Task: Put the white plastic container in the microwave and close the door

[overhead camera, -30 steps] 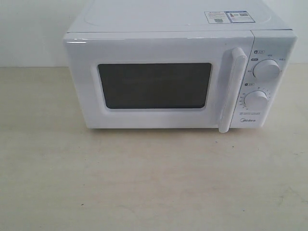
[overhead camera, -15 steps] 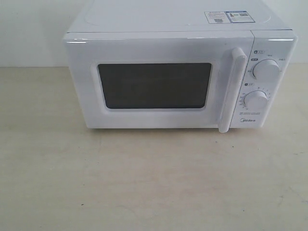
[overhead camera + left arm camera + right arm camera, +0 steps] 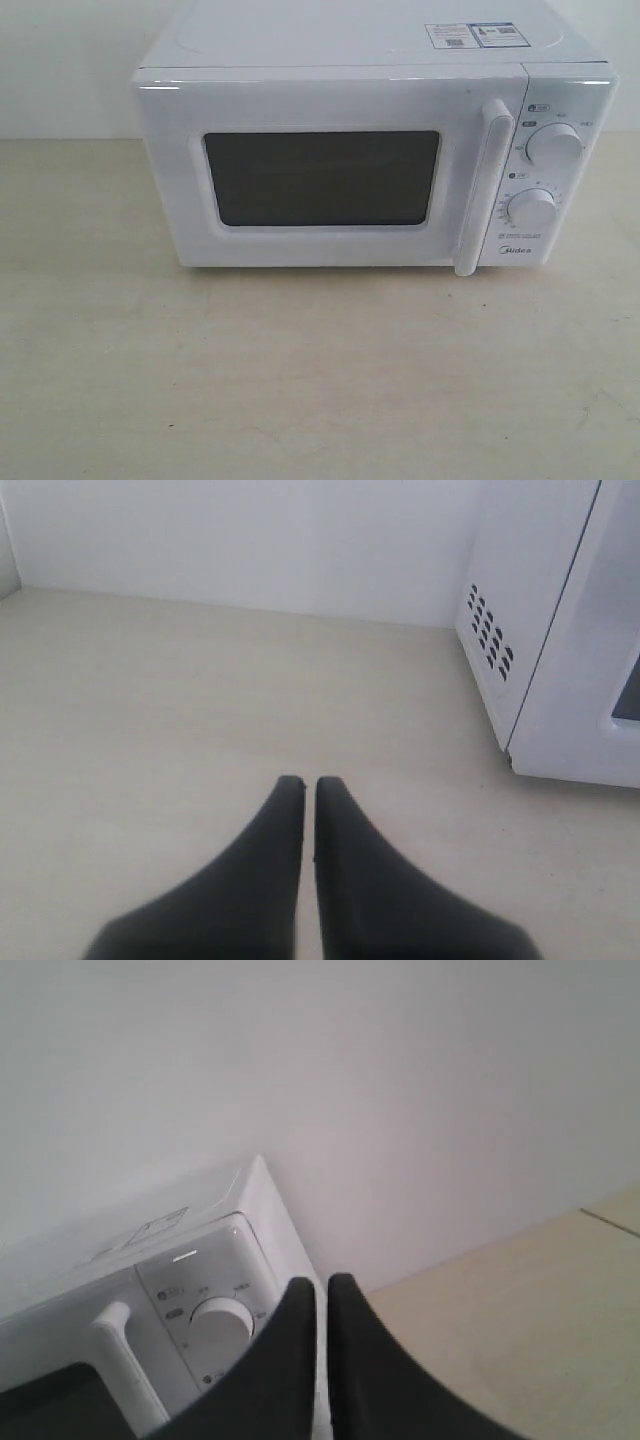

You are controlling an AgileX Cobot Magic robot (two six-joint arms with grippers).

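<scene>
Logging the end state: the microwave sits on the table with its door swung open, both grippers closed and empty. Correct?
No: the door is shut flush on the microwave, as the exterior view shows. It does sit on the table, and the left gripper and right gripper are closed and empty.

Microwave (image 3: 330, 100): one. Door (image 3: 180, 170): one, with one dark window (image 3: 322, 178) and one vertical bar handle (image 3: 485, 190). Dials: two, upper dial (image 3: 553, 144) and lower dial (image 3: 531, 207). Stickers on top: two, left sticker (image 3: 447, 36) and right sticker (image 3: 497, 33). Table (image 3: 300, 380): one. Grippers: two, left gripper (image 3: 308, 785) and right gripper (image 3: 322, 1285), two dark fingers (image 3: 250, 880) each. Vent holes (image 3: 490, 645): one cluster, exact number unclear.
</scene>
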